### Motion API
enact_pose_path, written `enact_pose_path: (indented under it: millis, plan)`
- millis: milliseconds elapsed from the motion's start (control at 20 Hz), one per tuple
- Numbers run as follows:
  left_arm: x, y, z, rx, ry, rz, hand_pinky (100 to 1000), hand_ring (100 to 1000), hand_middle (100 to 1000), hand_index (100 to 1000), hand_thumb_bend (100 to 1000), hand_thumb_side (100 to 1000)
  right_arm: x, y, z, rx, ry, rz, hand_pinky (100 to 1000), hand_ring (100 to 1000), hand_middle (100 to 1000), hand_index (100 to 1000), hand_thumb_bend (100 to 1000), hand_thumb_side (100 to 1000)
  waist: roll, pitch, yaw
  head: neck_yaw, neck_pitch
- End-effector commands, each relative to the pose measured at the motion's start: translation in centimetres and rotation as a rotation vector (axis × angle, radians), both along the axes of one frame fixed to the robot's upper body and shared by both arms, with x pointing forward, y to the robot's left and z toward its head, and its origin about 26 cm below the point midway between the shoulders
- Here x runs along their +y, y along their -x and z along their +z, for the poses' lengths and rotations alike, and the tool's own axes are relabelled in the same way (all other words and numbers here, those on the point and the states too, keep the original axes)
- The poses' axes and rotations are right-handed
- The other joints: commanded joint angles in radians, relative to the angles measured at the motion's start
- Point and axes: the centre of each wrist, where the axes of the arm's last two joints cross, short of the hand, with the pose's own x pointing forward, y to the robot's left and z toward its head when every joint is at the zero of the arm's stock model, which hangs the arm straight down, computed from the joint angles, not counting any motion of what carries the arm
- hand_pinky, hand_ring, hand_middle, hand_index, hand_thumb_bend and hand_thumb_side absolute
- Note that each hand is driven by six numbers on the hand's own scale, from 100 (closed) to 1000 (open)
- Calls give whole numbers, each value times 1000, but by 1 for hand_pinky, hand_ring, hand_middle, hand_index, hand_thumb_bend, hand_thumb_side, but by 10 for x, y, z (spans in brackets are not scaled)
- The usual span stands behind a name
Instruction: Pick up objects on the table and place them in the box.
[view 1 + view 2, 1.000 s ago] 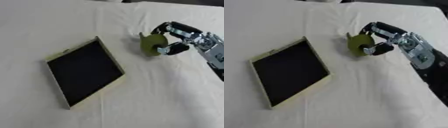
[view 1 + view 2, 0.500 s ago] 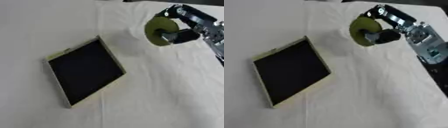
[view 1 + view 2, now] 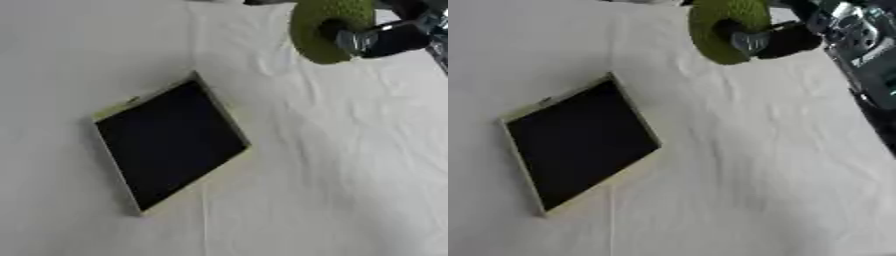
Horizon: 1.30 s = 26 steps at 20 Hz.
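- White cloth-covered desk (image 3: 332, 165), creased; a shallow box (image 3: 168, 144) with a pale rim and dark inside is laid at the left.
- Right robot hand (image 3: 798, 37) is seen at the top right, fingers and thumb curled round a green round object (image 3: 719, 27), held up off the cloth.
- Box is seen with nothing in it.
- Judged: pick done; carry over and release into the box are left.
- Left robot hand is not seen.

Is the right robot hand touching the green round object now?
Touching. In the right eye view the right robot hand pinches the green round object, its thumb pressed against the object's face.
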Motion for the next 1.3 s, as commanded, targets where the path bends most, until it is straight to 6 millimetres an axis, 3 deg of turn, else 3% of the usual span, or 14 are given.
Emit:
enact_pose_path:
  millis: [50,250,300,350,650,1000,1300]
  plan:
    - [-1,5,9,-26,-22,2,603,700,598,705,100,513,4,9,21,-52,-7,21,589,736,294,540,100,198,3,-29,1,-6,6]
    - [-1,5,9,-25,-22,1,603,700,598,705,100,510,17,10,29,-71,-6,69,590,731,295,540,100,198,3,-31,1,-11,10]
    - [-1,5,9,-26,-22,1,603,700,598,705,100,509,22,10,30,-74,5,84,590,730,295,540,100,108,3,-32,1,-13,10]
    - [-1,5,9,-26,-21,0,603,701,599,705,100,508,27,9,31,-76,17,98,589,727,298,540,100,199,3,-32,2,-15,11]
    - [-2,4,9,-29,-15,-5,604,701,599,705,100,504,68,-1,31,-179,75,170,551,667,312,532,100,185,5,-36,6,-30,14]
    - [-5,3,10,-38,-6,-18,605,700,599,706,100,497,120,-27,3,-225,176,214,542,667,314,534,100,202,5,-38,15,-42,17]
    - [-7,2,12,-45,-1,-30,606,699,599,706,100,492,144,-46,-16,-193,228,230,548,679,313,538,100,210,4,-38,21,-50,20]
